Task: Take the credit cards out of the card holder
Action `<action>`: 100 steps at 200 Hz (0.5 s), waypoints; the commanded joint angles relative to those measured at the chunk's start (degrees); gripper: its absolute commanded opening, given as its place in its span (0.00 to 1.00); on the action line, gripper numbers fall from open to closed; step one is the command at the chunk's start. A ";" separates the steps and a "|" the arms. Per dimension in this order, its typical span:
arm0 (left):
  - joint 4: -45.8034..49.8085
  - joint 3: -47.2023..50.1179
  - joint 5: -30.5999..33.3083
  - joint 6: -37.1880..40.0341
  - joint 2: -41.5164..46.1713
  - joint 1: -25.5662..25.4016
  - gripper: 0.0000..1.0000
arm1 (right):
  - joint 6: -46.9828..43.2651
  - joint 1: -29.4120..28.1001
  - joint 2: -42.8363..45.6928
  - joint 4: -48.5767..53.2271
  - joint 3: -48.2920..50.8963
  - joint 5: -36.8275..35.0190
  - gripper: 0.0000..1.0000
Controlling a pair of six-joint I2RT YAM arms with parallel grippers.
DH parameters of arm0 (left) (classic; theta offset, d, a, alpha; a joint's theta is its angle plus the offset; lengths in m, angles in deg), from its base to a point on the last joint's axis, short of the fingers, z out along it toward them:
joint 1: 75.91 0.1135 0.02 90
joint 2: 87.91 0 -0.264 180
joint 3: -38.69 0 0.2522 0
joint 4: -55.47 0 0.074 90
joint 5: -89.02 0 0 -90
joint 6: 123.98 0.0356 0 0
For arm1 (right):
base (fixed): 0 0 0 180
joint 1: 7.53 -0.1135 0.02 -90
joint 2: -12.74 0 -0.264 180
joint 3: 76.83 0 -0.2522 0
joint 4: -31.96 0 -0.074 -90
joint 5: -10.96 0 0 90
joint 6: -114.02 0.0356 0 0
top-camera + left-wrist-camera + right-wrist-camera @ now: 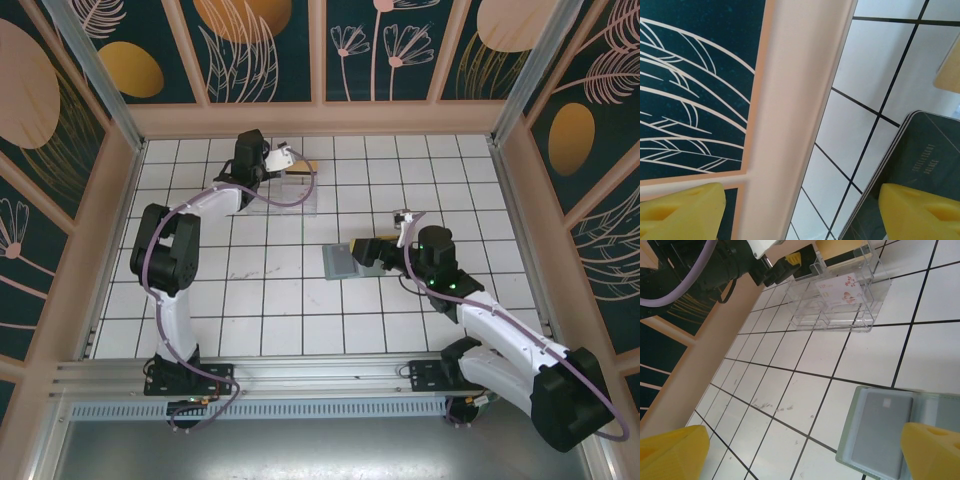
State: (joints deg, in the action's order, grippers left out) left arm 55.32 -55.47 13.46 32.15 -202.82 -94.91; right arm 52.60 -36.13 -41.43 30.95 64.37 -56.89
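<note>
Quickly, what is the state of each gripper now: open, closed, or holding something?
Left gripper: open, holding nothing.
Right gripper: open, holding nothing.

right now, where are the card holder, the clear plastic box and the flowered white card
card holder (340, 262): top external view, on its left panel
clear plastic box (831, 320): right wrist view, on its near clear wall
flowered white card (839, 290): right wrist view, on the card's middle

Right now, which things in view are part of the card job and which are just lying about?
Job: card holder; grey card in its slot; tan card.
Lying about: clear box; floral card inside it.
</note>
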 commanded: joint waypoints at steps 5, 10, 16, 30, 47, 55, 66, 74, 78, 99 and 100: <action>-1.79 -1.34 0.73 -1.48 -0.79 0.58 0.81 | -0.28 0.04 -0.42 -1.84 -1.25 0.35 0.99; -1.47 -1.34 0.53 -1.53 -0.62 0.63 0.81 | -0.28 0.04 -0.46 -1.89 -1.25 0.39 0.99; -0.93 -1.26 0.20 -1.53 -0.40 0.63 0.81 | -0.19 0.04 -0.51 -2.00 -1.33 0.44 0.99; -0.08 -0.82 -0.54 -1.77 0.44 0.61 0.81 | -0.19 0.04 -0.53 -2.11 -1.25 0.52 0.99; -0.48 0.18 -0.66 -1.84 1.85 0.62 0.84 | -0.19 0.04 -0.58 -2.11 -1.21 0.59 0.99; -0.50 0.42 -0.80 -1.98 2.57 0.63 0.84 | -0.19 0.04 -0.43 -2.18 -1.23 0.69 0.99; -0.26 0.34 -1.01 -3.01 3.66 0.59 0.84 | -0.19 0.04 -0.42 -2.20 -1.18 0.86 0.99; -0.08 0.33 -1.12 -4.06 4.53 0.57 0.85 | -0.23 0.04 -0.39 -2.26 -1.31 0.80 0.99; 0.16 0.25 -1.23 -4.58 5.11 0.57 0.85 | -0.32 0.04 -0.40 -2.21 -1.26 0.79 0.99; 0.48 1.05 -0.93 -7.90 7.98 0.56 0.85 | -0.60 0.04 -0.30 -1.86 -1.42 0.44 0.99; 0.47 1.09 -0.92 -8.14 8.18 0.60 0.85 | -0.60 -0.01 -0.31 -1.81 -1.42 0.39 0.99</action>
State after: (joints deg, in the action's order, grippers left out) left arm 56.11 -55.10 12.94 29.13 -200.31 -94.91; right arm 52.58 -36.13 -41.65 30.95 64.37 -56.84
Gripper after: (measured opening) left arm 0.851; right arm 0.990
